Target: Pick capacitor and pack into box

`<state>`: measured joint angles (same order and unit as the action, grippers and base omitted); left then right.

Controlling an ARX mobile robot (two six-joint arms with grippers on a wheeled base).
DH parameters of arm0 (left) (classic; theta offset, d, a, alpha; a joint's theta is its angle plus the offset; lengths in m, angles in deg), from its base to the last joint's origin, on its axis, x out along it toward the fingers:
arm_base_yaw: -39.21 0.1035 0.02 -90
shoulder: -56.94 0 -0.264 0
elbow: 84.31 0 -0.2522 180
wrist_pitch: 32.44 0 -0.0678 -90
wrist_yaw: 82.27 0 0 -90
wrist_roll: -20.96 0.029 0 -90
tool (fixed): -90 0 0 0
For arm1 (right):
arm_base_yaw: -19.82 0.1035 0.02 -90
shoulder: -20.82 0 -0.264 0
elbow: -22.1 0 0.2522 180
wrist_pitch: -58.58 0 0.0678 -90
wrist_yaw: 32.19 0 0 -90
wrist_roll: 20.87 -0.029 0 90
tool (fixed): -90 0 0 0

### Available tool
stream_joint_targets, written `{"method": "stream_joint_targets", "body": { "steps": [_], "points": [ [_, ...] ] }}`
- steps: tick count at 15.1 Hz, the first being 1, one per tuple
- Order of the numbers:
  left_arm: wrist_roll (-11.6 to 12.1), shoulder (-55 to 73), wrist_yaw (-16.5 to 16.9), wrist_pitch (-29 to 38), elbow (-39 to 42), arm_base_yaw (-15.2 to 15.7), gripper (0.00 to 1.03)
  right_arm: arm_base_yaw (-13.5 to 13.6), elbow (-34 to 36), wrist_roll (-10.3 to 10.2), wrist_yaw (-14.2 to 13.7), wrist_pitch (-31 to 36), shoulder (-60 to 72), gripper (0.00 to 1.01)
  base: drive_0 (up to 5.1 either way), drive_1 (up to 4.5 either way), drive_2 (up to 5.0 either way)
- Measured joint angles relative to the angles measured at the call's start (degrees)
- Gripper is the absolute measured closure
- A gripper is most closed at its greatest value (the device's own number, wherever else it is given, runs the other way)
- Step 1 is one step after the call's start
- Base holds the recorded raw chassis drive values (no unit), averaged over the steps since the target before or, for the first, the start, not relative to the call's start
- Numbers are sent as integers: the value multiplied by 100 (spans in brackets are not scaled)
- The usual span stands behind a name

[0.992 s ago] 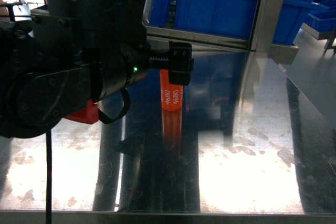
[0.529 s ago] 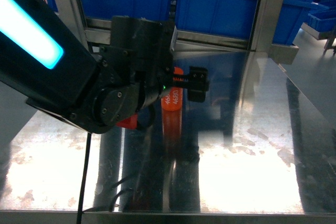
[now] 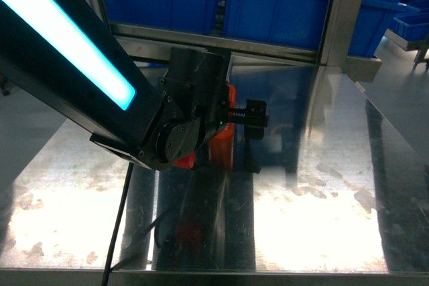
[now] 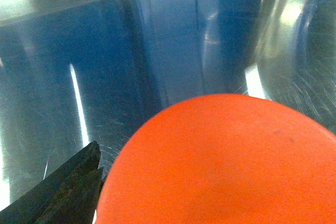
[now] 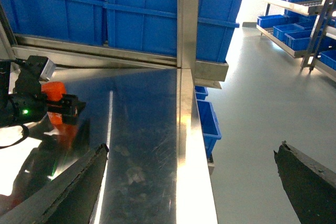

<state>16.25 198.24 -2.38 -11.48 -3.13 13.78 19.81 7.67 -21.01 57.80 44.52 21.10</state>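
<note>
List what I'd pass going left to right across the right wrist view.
Left gripper at the orange capacitor → steel table → upright steel post → small blue bins under the table edge → shelving with blue bins.

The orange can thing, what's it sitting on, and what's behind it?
The orange capacitor stands on a shiny metal table. Behind it are big blue bins. The left gripper and its arm cover most of it, but its base is visible.
</note>
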Motion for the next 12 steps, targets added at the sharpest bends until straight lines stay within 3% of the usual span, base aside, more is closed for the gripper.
{"method": "stream_joint_targets", "body": {
  "steps": [3, 7, 8, 9, 10, 11, 12],
  "points": [
    [-79, 0, -42, -46, -4, -2, 15, 0, 0, 0, 0, 0, 0, 3, 0, 0, 0],
    [-214, -2, -42, 92, 118, 37, 56, 0, 0, 0, 0, 0, 0, 3, 0, 0, 0],
    [-264, -192, -33, 376, 450, 68, 59, 0, 0, 0, 0, 0, 0, 3, 0, 0, 0],
    [-219, -1182, -55, 1130, 1473, 168, 59, 0, 0, 0, 0, -2, 0, 3, 0, 0, 0],
    [-83, -3095, -57, 2229, 3368, 411, 59, 0, 0, 0, 2, 0, 0, 3, 0, 0, 0],
    [46, -5062, 4, 2553, 5528, 802, 59, 0, 0, 0, -2, 0, 0, 3, 0, 0, 0],
    [149, -7182, 315, 2076, 6900, 1283, 59, 0, 0, 0, -2, 0, 0, 3, 0, 0, 0]
  ]
}}
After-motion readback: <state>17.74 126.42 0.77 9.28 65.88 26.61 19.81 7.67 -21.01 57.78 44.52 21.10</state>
